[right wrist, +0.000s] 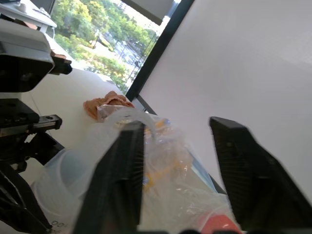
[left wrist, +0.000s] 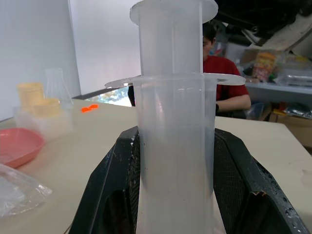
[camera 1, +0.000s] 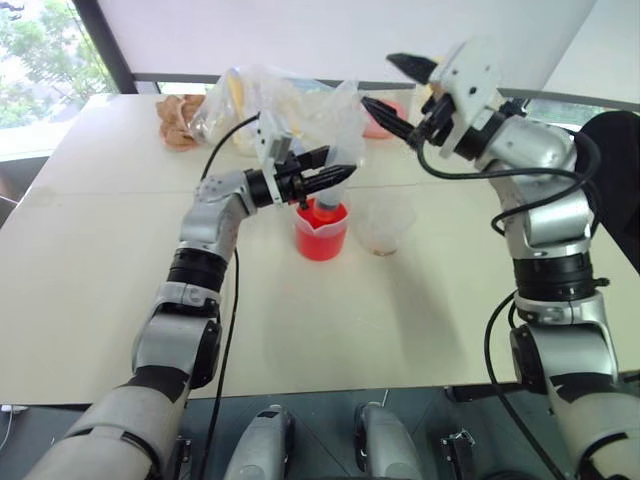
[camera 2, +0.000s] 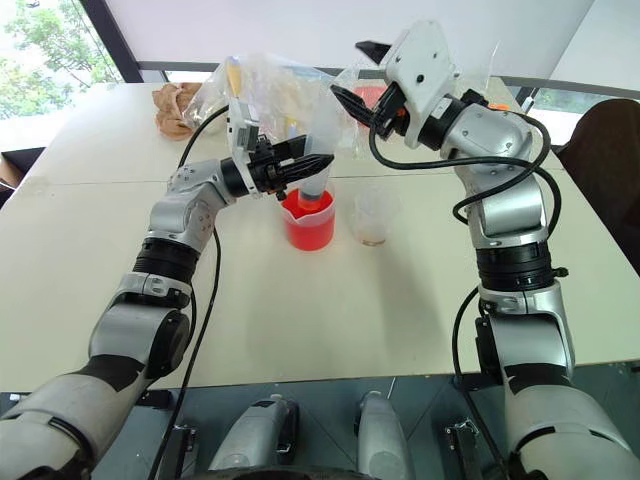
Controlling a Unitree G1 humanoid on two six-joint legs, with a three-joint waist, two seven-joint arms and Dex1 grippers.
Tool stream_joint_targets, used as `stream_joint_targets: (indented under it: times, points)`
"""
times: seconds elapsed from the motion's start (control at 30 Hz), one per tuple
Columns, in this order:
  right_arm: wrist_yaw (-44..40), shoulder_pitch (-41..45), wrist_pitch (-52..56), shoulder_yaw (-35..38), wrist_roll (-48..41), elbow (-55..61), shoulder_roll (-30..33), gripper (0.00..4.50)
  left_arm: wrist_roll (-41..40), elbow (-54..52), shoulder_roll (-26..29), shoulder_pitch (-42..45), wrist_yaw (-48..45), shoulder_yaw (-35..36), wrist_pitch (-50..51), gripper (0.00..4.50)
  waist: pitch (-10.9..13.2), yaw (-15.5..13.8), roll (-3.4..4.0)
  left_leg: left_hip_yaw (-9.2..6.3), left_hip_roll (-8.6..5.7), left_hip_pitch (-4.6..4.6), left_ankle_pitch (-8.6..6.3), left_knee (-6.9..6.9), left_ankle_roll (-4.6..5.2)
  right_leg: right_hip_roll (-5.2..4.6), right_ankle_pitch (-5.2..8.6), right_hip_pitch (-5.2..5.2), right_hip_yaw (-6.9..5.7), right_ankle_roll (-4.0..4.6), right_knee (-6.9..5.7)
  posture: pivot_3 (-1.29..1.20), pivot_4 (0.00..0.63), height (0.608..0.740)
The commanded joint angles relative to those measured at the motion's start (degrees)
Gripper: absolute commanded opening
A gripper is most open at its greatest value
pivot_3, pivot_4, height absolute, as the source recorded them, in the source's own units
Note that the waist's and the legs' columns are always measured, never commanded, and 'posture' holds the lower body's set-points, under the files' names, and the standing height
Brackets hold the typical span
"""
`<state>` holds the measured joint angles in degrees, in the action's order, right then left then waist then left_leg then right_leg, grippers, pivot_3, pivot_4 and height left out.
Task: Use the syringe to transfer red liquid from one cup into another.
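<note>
Holding the syringe (camera 2: 318,178) upright over the spouted cup (camera 2: 308,222), the left gripper (camera 2: 306,166) is clamped on the clear barrel, and the tip goes down into the red liquid (camera 2: 306,234). The right gripper (camera 2: 352,72) stands above and a little behind, jaws spread apart and empty, near the flanged plunger top but not touching it.

As I judge it, the step in hand is drawing liquid up. To do it well the right fingers should come down on the plunger flange squarely and pull straight along the barrel — any sideways pull can tip the cup. The left grip must keep the tip under the surface.

The plain clear cup (camera 2: 374,216) stands just beside the red one, on the robot's right, so the carry is short. Crumpled plastic bags (camera 2: 268,90) lie close behind — there is little room there. The table (camera 2: 330,330) toward the robot is bare, its front edge well away from both cups.
</note>
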<state>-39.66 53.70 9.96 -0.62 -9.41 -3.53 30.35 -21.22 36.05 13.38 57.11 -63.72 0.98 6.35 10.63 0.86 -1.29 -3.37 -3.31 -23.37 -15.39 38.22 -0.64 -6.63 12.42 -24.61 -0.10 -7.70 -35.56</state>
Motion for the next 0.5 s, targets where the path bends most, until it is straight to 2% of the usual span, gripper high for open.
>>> stream_joint_targets:
  times: [0.03,0.2,0.3,0.43,0.5]
  points:
    - [0.97,-0.25,1.32,3.74,-2.11,7.78,1.54,4.43,-0.04,0.56,0.28,2.31,0.74,0.83,1.18,1.55,0.00,-0.03,0.00,0.00,0.00,0.00,0.00,0.00,0.00,0.00,0.00,0.00,0.00,0.00,0.00,0.00,0.150,0.740]
    - [-0.95,-7.12,11.17,8.40,-9.91,17.71,4.70,4.43,-1.53,1.19,0.49,3.91,2.17,3.01,2.19,1.55,0.00,-0.20,0.00,-0.01,0.00,-0.01,-0.01,0.00,0.01,-0.01,0.00,0.01,0.00,0.00,0.02,0.00,0.150,0.740]
    - [-0.99,-13.71,19.30,15.31,-16.15,23.67,8.59,4.43,-2.06,1.45,2.03,6.27,1.94,4.25,2.10,1.55,0.00,-0.37,-0.01,-0.04,0.00,-0.03,-0.01,0.00,0.03,-0.01,0.00,0.02,-0.02,0.00,0.03,0.00,0.150,0.740]
    - [1.66,-18.55,19.82,20.91,-13.04,22.89,13.67,4.43,-5.15,2.17,2.41,13.58,0.04,6.20,5.75,1.55,-0.01,-0.27,0.03,0.07,0.00,0.04,-0.05,0.00,0.09,-0.03,0.00,0.04,0.02,0.00,0.03,0.00,0.150,0.740]
    - [2.42,-19.30,18.30,21.82,-11.42,21.66,15.60,4.43,-6.62,2.58,0.63,15.71,-1.09,6.57,7.16,1.55,0.00,-0.47,0.02,0.02,0.00,-0.02,-0.05,0.02,0.08,-0.01,0.00,0.05,-0.08,0.00,-0.02,0.00,0.150,0.740]
